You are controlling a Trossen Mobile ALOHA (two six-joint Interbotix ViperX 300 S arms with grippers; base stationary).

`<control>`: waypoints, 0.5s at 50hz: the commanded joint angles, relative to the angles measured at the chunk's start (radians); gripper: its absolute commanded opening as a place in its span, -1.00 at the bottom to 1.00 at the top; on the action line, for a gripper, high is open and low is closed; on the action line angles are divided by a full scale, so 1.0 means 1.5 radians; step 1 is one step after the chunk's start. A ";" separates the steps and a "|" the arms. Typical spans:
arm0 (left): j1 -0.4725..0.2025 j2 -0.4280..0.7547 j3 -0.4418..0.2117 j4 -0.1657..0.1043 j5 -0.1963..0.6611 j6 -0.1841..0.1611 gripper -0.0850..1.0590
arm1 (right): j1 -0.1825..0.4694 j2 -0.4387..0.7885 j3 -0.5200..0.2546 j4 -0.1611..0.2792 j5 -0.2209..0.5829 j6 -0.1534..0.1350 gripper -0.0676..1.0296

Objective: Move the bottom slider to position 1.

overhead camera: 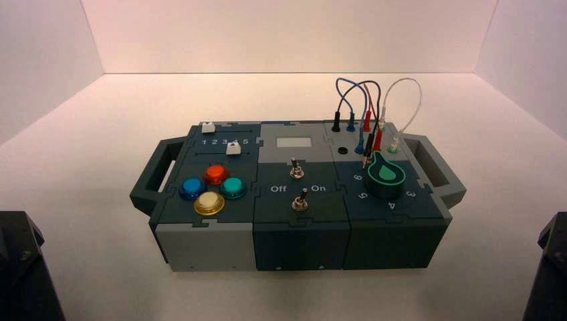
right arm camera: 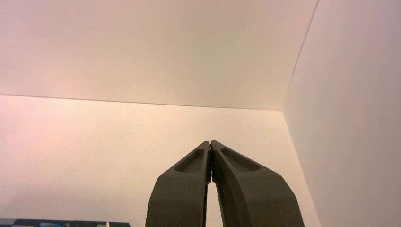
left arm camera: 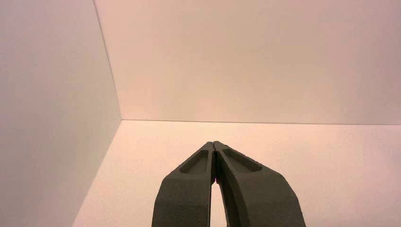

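Observation:
The box (overhead camera: 200,244) stands in the middle of the table in the high view. The bottom slider (overhead camera: 233,148) is a small white knob on the box's far left part, just below the printed scale. The digit "1" (overhead camera: 204,142) begins that scale at its left end. A second white slider knob (overhead camera: 208,126) sits above the scale. My left gripper (left arm camera: 214,143) is shut and empty, far from the box, facing bare table and wall. My right gripper (right arm camera: 210,143) is shut and empty too. Both arms are parked at the near corners, the left arm (overhead camera: 20,267) and the right arm (overhead camera: 549,267).
Red (overhead camera: 216,174), blue (overhead camera: 192,187), teal (overhead camera: 233,187) and cream-yellow (overhead camera: 209,202) buttons sit below the sliders. Two toggle switches (overhead camera: 296,168) stand in the middle, a green dial (overhead camera: 385,175) and plugged wires (overhead camera: 364,114) on the right. White walls enclose the table.

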 commanded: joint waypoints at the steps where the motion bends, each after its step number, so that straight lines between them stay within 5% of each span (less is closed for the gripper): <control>1: 0.002 0.004 -0.010 0.001 -0.004 0.004 -0.91 | 0.005 0.004 -0.014 0.002 0.002 0.002 -0.92; 14: 0.002 0.010 -0.012 0.001 0.001 0.006 -0.91 | 0.016 0.004 -0.013 0.003 0.011 0.002 -0.92; 25: -0.005 0.047 -0.052 -0.003 0.127 0.003 -0.91 | 0.064 0.020 -0.019 0.006 0.059 0.002 -0.92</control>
